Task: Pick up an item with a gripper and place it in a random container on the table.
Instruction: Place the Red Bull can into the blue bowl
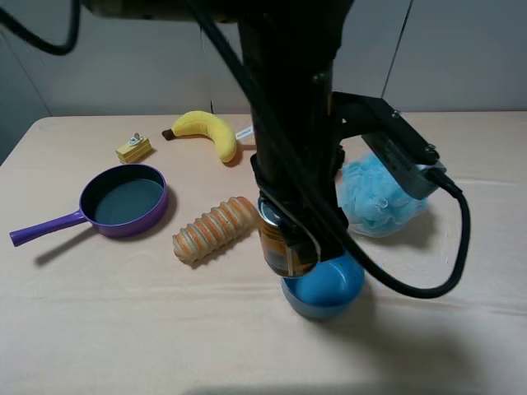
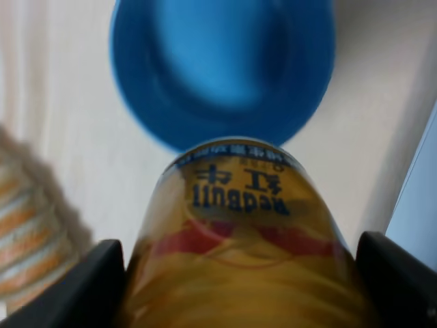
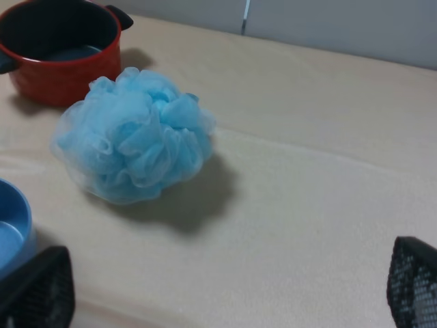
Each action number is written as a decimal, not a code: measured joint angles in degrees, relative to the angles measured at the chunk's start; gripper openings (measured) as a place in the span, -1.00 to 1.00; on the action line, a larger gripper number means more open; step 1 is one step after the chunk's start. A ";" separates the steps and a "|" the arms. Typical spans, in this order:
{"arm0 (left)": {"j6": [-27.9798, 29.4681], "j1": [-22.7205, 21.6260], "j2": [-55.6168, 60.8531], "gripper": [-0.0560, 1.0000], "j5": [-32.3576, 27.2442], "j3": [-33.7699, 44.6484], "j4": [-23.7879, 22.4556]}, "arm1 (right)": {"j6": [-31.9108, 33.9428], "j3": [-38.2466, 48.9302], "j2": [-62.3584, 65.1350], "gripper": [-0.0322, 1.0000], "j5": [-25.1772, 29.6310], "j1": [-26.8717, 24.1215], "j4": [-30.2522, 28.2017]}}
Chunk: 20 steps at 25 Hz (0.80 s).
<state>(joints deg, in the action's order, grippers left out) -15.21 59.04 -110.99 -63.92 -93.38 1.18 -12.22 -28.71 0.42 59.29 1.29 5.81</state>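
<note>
Your left gripper (image 2: 242, 287) has its black fingers pinched on opposite flanks of the small amber-gold drink can with the dark label (image 1: 282, 245). The grip is on the sides and the can is upright, which reads as set up to go down base first.

- The can hangs at the left edge of the round matte blue bowl (image 1: 328, 288) in the high view, overlapping its rim.
- The left wrist view puts the bowl's hollow just beyond the can's lower end.
- You cannot tell how high the base rides above the pale beige wood-grain table (image 1: 123, 329).
- Judgement: this is mid-carry, and the can is not yet centred over the bowl. Letting go here risks the base catching the rim and tipping out.

Your right gripper (image 3: 224, 290) has its fingertips spread wide with nothing between them. It sits well above the table near the fluffy pale-blue bath pouf (image 3: 133, 140), with the red two-handled pot (image 3: 61, 75) beyond. It looks placed aside to leave the bowl to the left arm.

The ridged orange bread-roll toy (image 1: 214, 229) lies near the can on its left, so mind it on any sideways correction. The purple long-handled pan (image 1: 123, 202) is well apart.
</note>
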 joint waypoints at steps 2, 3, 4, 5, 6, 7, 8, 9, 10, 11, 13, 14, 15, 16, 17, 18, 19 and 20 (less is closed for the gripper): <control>-0.05 0.47 -2.16 0.40 -1.03 -3.06 0.00 | 0.00 0.00 0.00 0.41 0.00 0.00 0.00; -0.05 0.72 -3.37 0.40 -1.61 -4.28 0.00 | 0.00 0.00 0.00 0.41 0.00 0.00 0.00; -0.05 0.94 -4.38 0.40 -2.24 -5.65 -0.07 | 0.00 0.00 0.00 0.41 0.00 0.00 0.00; -0.05 1.13 -5.54 0.40 -2.82 -6.88 -0.33 | 0.00 0.00 0.00 0.41 0.00 0.00 0.00; -0.05 1.42 -6.69 0.40 -3.22 -7.99 -0.72 | 0.00 0.00 0.00 0.41 0.00 0.00 0.00; -0.05 1.81 -7.77 0.40 -3.22 -8.95 -1.18 | 0.00 0.00 0.00 0.41 0.00 0.00 0.00; -0.05 2.14 -8.66 0.40 -3.22 -9.98 -2.15 | 0.00 0.00 0.00 0.41 0.00 0.00 0.00; -0.05 2.38 -9.63 0.40 -3.22 -10.89 -2.97 | 0.00 0.00 0.00 0.41 0.00 0.00 0.00; -0.12 2.57 -10.50 0.40 -3.22 -11.69 -3.39 | 0.00 0.00 0.00 0.41 0.00 0.00 0.00; -0.31 2.68 -11.18 0.40 -3.22 -12.27 -3.58 | 0.00 0.00 0.00 0.41 0.00 0.00 0.00; -0.63 2.80 -12.65 0.40 -3.22 -13.34 -3.64 | 0.00 0.00 0.00 0.41 0.00 0.00 0.00; -0.63 2.80 -13.33 0.40 -3.22 -13.54 -3.54 | 0.00 0.00 0.00 0.41 0.00 0.00 0.00; -0.68 2.80 -13.79 0.40 -3.22 -13.68 -3.56 | 0.00 0.00 0.00 0.41 0.00 0.00 0.00; -0.68 2.80 -14.34 0.40 -3.22 -13.75 -3.44 | 0.00 0.00 0.00 0.41 0.00 0.00 0.00; -0.68 2.80 -14.82 0.40 -3.22 -13.87 -3.39 | 0.00 0.00 0.00 0.41 0.00 0.00 0.00; -0.70 2.80 -15.33 0.40 -3.22 -13.87 -3.30 | 0.00 0.00 0.00 0.41 0.00 0.00 0.00; -0.75 2.80 -15.67 0.40 -3.22 -14.06 -3.31 | 0.00 0.00 0.00 0.41 0.00 0.00 0.00; -0.74 2.80 -16.03 0.40 -3.22 -14.06 -3.31 | 0.00 0.00 0.00 0.41 0.00 0.00 0.00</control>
<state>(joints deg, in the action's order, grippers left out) -15.95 61.84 -127.02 -67.15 -107.44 -2.13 -12.22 -28.71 0.42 59.29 1.29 5.81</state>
